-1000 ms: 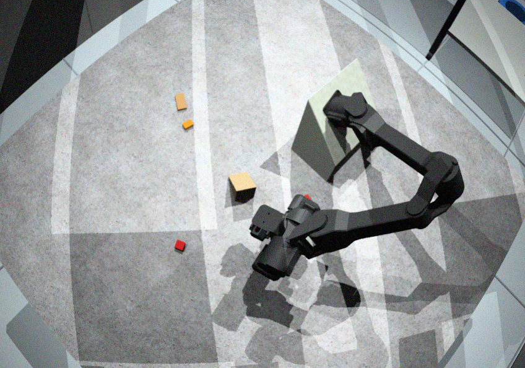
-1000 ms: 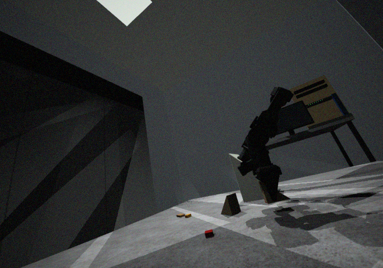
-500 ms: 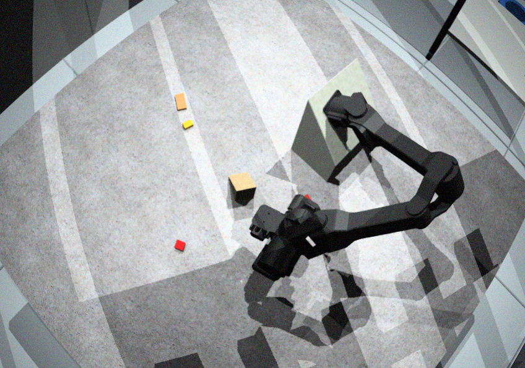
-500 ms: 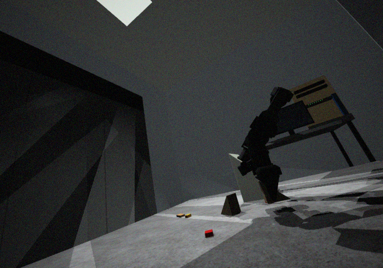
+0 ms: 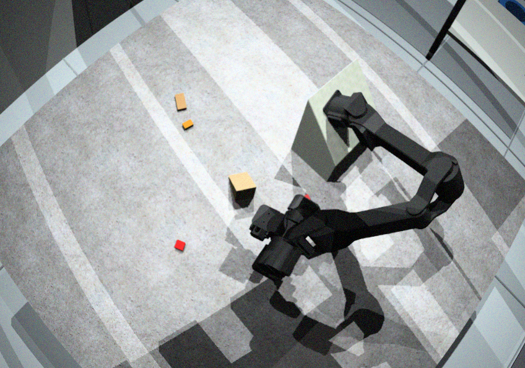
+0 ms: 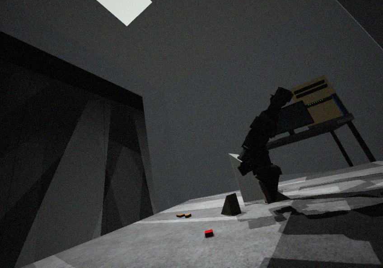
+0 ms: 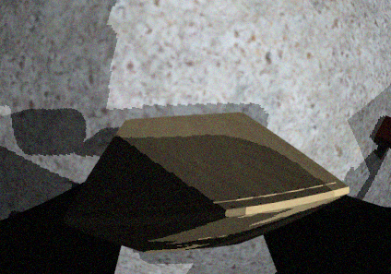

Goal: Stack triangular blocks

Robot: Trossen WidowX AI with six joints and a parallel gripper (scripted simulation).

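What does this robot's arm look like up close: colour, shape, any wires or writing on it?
The arm is matte black all over, built from long boxy links joined by rounded, drum-like joints. The gripper end is chunky, with a thick cylindrical part and blocky housings. The fingers show only as plain dark slabs. No loose cables, labels or writing are visible; one small pale patch shows near the wrist.

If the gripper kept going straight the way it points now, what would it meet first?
Probably the table: the gripper, shut on a triangular block, points down at bare surface. The other triangular block sits off to one side.
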